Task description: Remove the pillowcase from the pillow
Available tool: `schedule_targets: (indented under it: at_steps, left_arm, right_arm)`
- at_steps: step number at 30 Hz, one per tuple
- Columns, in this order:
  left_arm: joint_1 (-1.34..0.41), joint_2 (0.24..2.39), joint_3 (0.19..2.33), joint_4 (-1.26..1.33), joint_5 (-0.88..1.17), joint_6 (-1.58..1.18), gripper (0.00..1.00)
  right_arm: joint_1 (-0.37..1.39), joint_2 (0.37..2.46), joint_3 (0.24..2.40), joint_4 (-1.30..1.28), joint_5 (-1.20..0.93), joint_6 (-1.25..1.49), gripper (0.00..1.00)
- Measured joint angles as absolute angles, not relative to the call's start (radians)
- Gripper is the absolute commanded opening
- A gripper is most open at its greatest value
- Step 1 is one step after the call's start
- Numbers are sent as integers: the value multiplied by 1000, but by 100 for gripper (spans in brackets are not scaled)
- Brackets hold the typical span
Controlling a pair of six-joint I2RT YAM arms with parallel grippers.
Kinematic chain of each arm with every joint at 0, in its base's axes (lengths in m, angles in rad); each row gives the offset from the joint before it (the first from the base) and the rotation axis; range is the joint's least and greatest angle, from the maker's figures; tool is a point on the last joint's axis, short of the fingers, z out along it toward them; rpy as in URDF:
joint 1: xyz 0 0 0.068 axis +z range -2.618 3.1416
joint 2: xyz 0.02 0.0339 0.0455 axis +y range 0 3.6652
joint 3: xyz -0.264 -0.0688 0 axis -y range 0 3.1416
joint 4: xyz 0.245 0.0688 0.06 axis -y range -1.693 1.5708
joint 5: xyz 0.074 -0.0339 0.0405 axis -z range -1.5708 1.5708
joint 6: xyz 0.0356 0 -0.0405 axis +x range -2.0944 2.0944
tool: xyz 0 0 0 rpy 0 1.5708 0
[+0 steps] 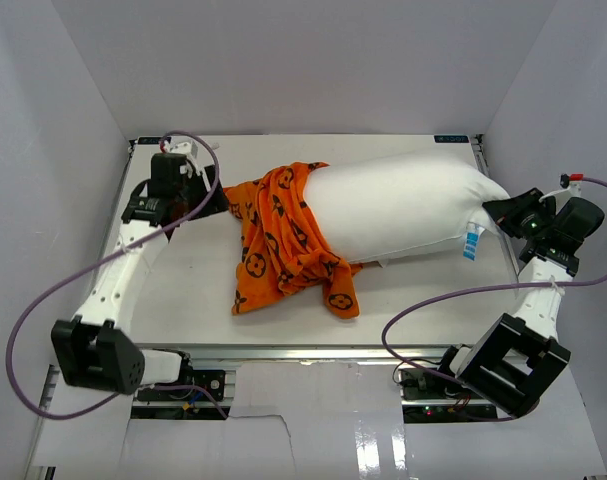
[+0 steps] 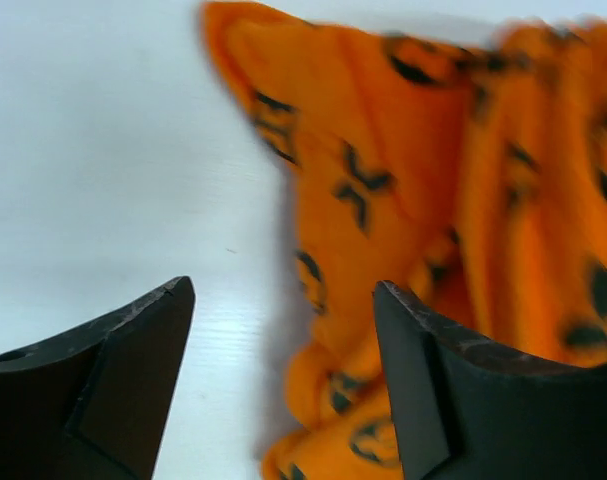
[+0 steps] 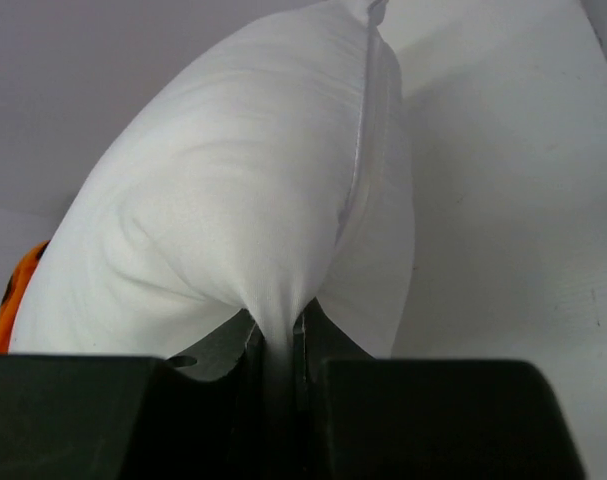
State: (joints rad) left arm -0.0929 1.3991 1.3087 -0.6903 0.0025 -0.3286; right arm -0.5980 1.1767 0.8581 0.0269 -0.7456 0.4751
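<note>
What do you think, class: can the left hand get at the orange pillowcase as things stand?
Probably yes. The left hand is open and the pillowcase lies bunched just ahead of it, nothing between them. The right hand is shut on the pillow.

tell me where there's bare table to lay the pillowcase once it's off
Bare table lies near-left, between the left arm and the pillowcase, and along the near edge before the pillow. Crowded at the right, where the right end effector pinches the pillow's corner.
</note>
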Motion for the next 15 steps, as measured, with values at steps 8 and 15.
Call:
schedule_targets:
  at_steps: [8,15]
  left_arm:
    - [-309,1105,1008,-609,100,-353,88]
    - [-408,1112,866,-564,161,-408,87]
  right_arm:
    - [-590,1164,846,-66,-604,446,8]
    - [-586,1121,846,-109,-578,433,8]
